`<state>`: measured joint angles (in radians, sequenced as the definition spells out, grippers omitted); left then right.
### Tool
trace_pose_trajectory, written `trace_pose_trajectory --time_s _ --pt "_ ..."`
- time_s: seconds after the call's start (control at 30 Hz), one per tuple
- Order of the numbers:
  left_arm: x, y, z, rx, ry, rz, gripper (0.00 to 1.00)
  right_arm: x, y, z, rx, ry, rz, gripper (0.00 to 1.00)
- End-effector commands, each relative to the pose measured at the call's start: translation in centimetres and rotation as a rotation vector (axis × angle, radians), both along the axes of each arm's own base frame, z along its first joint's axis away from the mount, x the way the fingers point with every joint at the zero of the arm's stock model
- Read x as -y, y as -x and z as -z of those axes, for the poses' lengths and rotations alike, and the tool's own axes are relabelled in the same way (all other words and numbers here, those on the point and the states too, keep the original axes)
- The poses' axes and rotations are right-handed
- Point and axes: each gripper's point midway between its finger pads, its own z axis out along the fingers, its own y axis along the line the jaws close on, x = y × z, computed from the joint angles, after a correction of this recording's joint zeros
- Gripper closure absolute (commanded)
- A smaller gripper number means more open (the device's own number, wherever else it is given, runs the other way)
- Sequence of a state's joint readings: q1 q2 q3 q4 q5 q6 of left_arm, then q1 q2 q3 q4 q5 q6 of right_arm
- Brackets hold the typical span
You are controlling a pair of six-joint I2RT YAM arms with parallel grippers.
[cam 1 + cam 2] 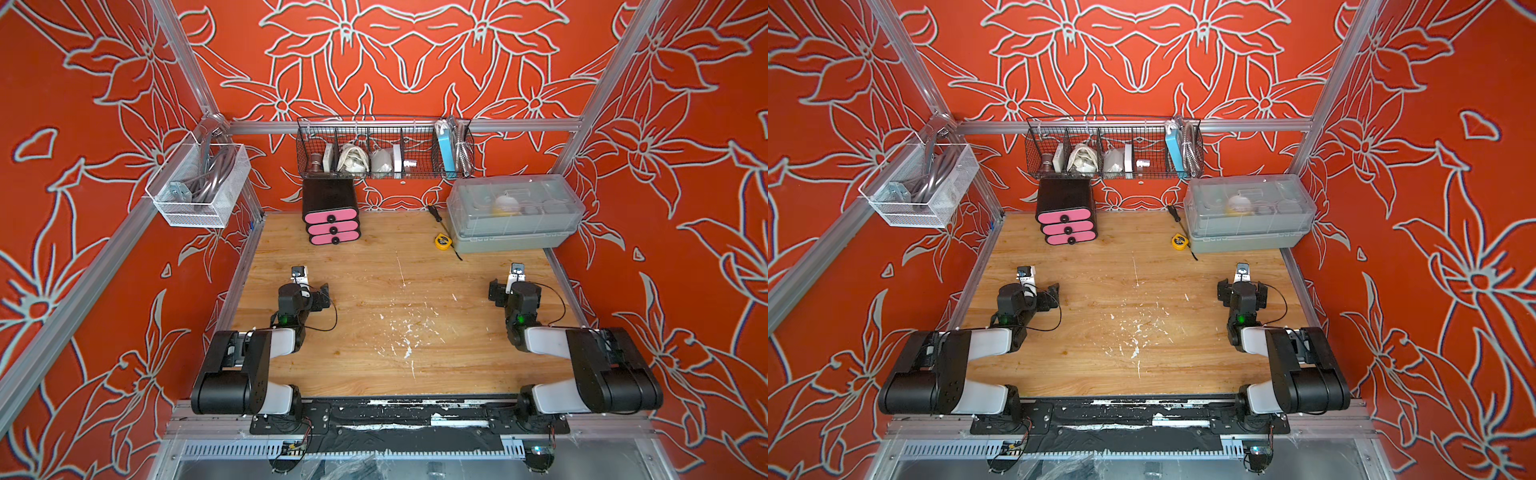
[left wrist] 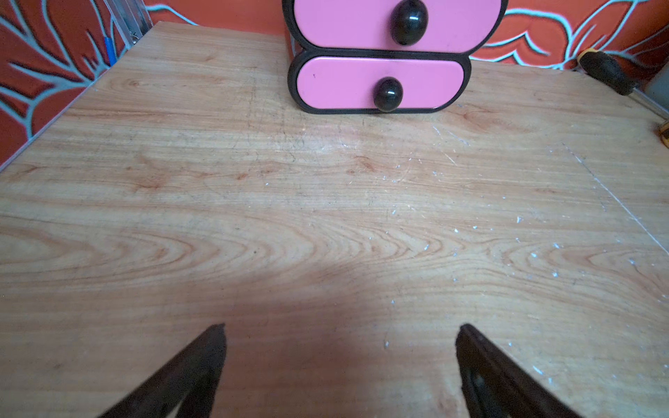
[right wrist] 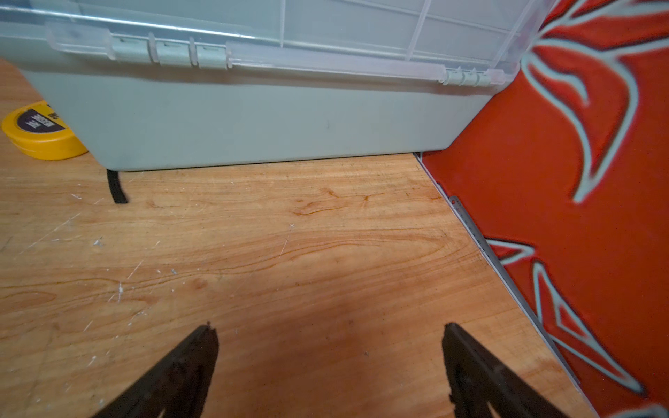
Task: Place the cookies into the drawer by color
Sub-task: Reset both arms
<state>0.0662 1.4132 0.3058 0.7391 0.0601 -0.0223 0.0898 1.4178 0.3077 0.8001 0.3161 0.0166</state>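
In both top views the left gripper [image 1: 307, 289] rests low over the wooden table [image 1: 395, 299], with its jaws spread wide and holding nothing. The drawer [image 1: 331, 217], a small black chest with three pink fronts all pushed in, stands well ahead of it and a little to its right, against the back wall. The right gripper [image 1: 516, 286] is also spread wide and empty. Ahead of it sits a grey box [image 1: 515, 224] with a clear lid. Ahead and to its left a yellow tape measure [image 1: 443, 242] lies just beside the box, with a screwdriver [image 1: 434, 211] further back. In the left wrist view the two dark fingers [image 2: 202, 362] stand far apart above the wood. The drawer [image 2: 380, 83] is ahead and well apart from them, and two pink fronts with round black knobs show. In the right wrist view the fingers [image 3: 188, 362] are equally wide. The grey box [image 3: 253, 119] fills the space ahead, and the tape measure [image 3: 40, 134] lies close against its left corner.
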Motion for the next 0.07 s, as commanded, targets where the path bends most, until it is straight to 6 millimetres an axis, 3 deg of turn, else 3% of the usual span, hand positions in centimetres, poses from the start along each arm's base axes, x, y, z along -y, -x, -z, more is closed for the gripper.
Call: trace_pose_trajectory --time_s 0.0,0.03 --pt "0.18 -0.50 -1.09 0.039 -0.005 0.015 0.02 0.03 -0.39 -0.86 0.027 -0.010 0.003 0.00" --pt "0.17 -0.51 -1.13 0.040 -0.005 0.014 0.02 0.02 -0.32 -0.87 0.028 -0.012 0.003 0.00"
